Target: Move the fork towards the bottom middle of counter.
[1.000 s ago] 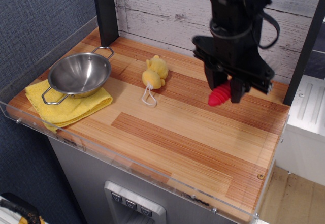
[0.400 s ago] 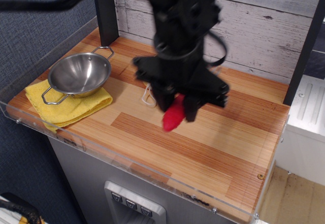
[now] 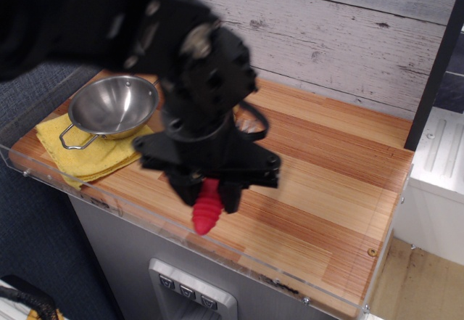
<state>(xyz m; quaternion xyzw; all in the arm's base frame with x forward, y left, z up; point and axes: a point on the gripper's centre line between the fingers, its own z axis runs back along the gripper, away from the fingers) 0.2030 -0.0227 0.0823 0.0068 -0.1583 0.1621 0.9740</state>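
Observation:
My black gripper (image 3: pixel 209 193) is shut on the fork (image 3: pixel 206 211). The fork's ribbed bright-red handle shows, pointing down and forward between the fingers; the silver tined head shows blurred behind the gripper. The fork hangs just above the front middle of the striped wooden counter (image 3: pixel 326 189), close to the clear acrylic rim (image 3: pixel 239 251). The arm is blurred and covers the middle-left of the counter.
A steel bowl (image 3: pixel 112 104) with wire handles sits on a yellow cloth (image 3: pixel 87 153) at the left end. The yellow plush toy is hidden behind the arm. A grey plank wall stands behind, and a black post (image 3: pixel 435 66) at the right.
The gripper has carried the fork from the back right of the counter leftward and forward to the front middle. The arm now hides the yellow plush toy.

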